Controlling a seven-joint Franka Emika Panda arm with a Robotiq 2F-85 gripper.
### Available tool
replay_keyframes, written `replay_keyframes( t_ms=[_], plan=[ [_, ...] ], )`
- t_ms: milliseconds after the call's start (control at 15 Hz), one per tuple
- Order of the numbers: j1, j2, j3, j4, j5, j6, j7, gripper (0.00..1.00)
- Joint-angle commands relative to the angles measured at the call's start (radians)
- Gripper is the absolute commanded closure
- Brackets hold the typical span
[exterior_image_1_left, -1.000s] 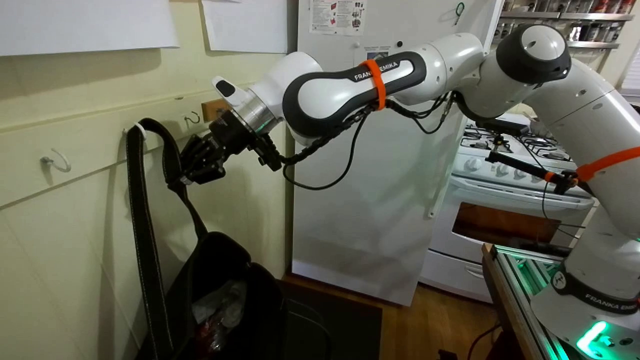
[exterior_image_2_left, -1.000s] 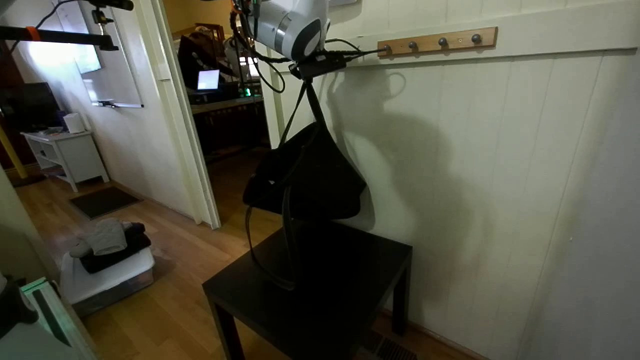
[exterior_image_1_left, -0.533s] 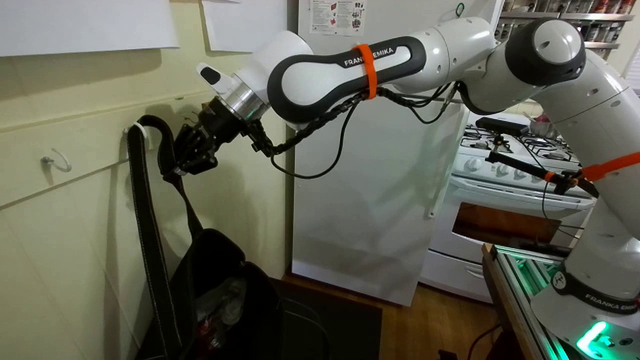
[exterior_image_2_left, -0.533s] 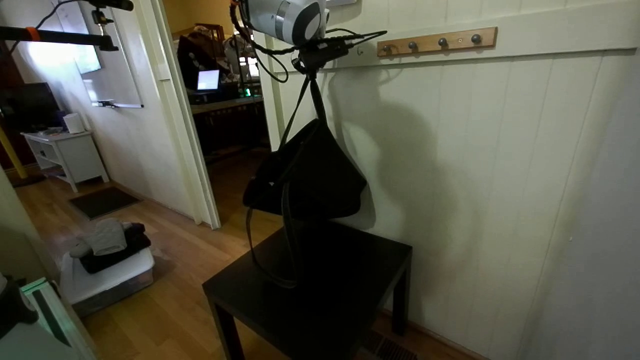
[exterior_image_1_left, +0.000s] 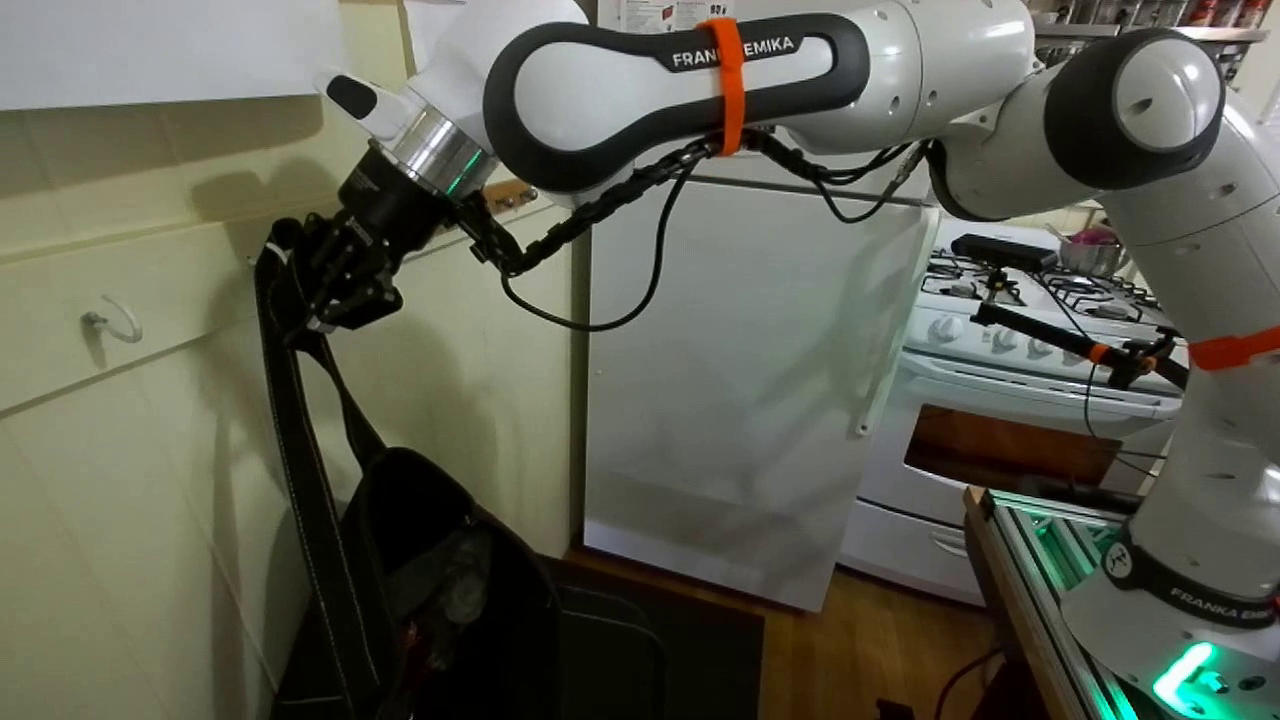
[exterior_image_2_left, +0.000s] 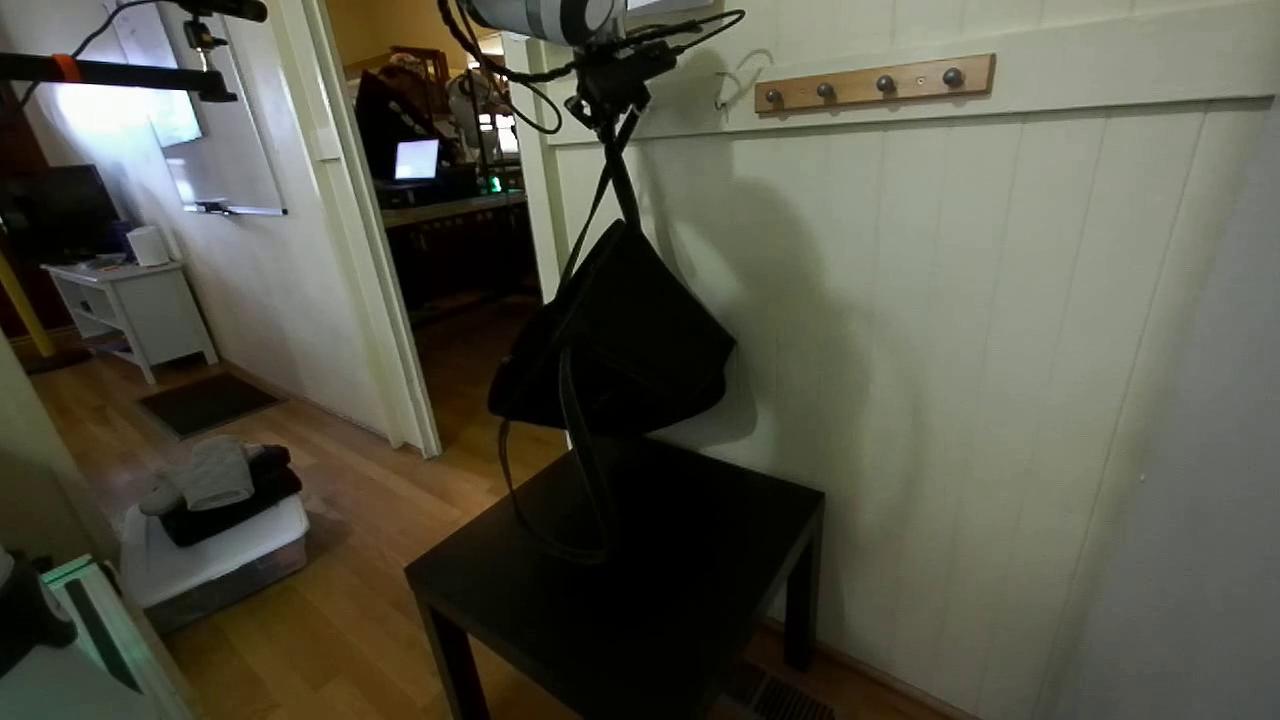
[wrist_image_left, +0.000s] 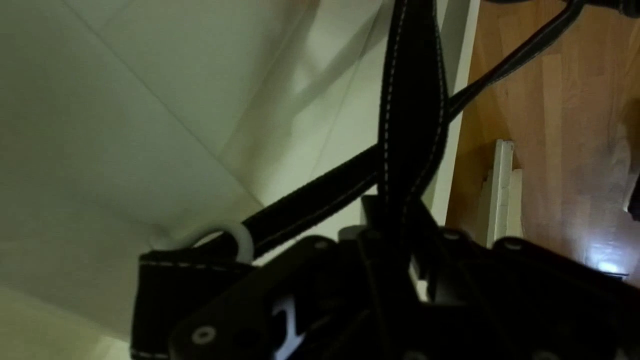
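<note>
My gripper (exterior_image_1_left: 318, 322) is shut on the black, white-stitched strap (exterior_image_1_left: 318, 560) of a black bag, close to the wall. In the wrist view the strap (wrist_image_left: 412, 100) rises between the fingertips (wrist_image_left: 395, 220). Another stretch of the strap passes through a white wall hook (wrist_image_left: 244, 240) left of the fingers. This hook is mostly covered by the strap in an exterior view (exterior_image_1_left: 276, 252). The bag (exterior_image_1_left: 450, 560) hangs open below, with clear and red wrapped contents inside. In an exterior view the bag (exterior_image_2_left: 640, 330) hangs by the back of a low black table (exterior_image_2_left: 620, 520), a second strap (exterior_image_2_left: 590, 470) drooping toward it.
A free hook (exterior_image_1_left: 120, 320) is left of the gripper. A wooden peg rail (exterior_image_2_left: 880, 82) is on the same wall. White panels (exterior_image_1_left: 160, 50) hang above the gripper. A white fridge (exterior_image_1_left: 720, 400) and stove (exterior_image_1_left: 1020, 400) stand beyond the arm. A lidded bin (exterior_image_2_left: 220, 560) is on the floor.
My gripper, holding the strap, has moved closer to the wall hook, leftward in an exterior view. The strap loop there has folded together. The bag has shifted and tilted slightly.
</note>
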Motion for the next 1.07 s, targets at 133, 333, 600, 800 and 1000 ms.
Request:
replay_keyframes(
  t_ms=[133,333,600,800,1000],
  plan=[
    [0.13,-0.034,-0.159,0.08,0.037,-0.033,-0.106,0.96],
    [0.131,-0.025,-0.135,0.095,-0.014,-0.027,-0.118,0.96],
    [0.15,-0.017,-0.128,0.09,-0.013,0.013,-0.108,0.96],
    [0.15,-0.036,-0.114,0.049,-0.016,0.046,-0.132,0.96],
    [0.145,-0.072,-0.107,-0.016,-0.03,0.095,-0.159,0.96]
  ],
)
